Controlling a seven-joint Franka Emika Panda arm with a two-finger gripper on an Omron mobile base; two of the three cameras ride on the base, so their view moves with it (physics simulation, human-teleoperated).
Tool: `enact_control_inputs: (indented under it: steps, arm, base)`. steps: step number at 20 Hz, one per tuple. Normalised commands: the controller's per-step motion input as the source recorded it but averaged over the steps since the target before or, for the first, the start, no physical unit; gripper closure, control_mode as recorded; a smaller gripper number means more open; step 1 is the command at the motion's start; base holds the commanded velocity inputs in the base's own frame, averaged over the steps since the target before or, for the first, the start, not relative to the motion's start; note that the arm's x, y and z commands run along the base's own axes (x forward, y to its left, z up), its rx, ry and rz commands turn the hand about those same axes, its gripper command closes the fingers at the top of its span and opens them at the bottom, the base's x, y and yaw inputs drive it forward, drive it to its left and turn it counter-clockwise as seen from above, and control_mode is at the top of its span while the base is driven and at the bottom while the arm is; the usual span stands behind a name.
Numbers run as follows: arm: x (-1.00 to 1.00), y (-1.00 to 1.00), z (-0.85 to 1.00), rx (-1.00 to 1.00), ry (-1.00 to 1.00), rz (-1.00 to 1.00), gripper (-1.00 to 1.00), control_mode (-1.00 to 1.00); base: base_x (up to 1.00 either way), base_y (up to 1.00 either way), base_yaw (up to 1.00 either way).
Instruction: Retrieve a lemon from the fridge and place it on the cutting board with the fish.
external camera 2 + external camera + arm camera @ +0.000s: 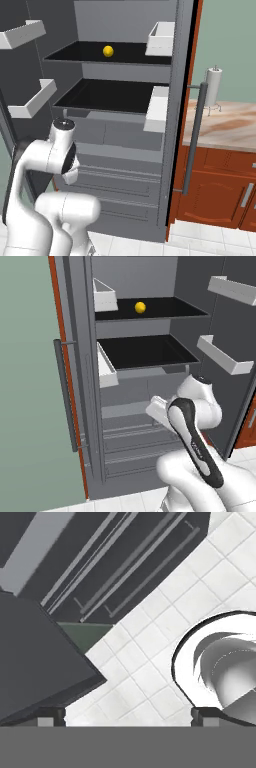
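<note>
The fridge (135, 276) stands with both doors swung open, and its black shelves show in both base views. A small yellow lemon (140, 307) (108, 50) lies alone near the middle of the upper shelf. My arm is folded low in front of the fridge's drawers (135, 431), well below the lemon. In the hand view my gripper (127, 716) points down at the floor, open, with nothing between its fingertips (50, 716). The cutting board and the fish are out of view.
White bins (105, 296) (25, 32) hang on both open doors beside the shelves. A long bar handle (195, 140) juts from the right door. Right of the fridge are wood cabinets (220, 185) and a counter with a paper towel roll (214, 87). White floor tiles (150, 662) lie below.
</note>
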Motion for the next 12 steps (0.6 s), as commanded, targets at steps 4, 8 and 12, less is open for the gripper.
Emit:
enact_control_inputs:
  steps: [4,8,12]
  arm:
    - [0.00,-0.58,-0.01,-0.73,-0.08,0.16,-1.00,-1.00]
    - [0.00,-0.46,0.05,-0.72,-0.01,0.30,-1.00,-1.00]
    - [0.00,-0.39,0.21,-0.15,0.15,0.26,-1.00,-1.00]
  base:
    - [0.00,0.00,0.00]
    - [0.00,0.00,0.00]
    - [0.00,0.00,0.00]
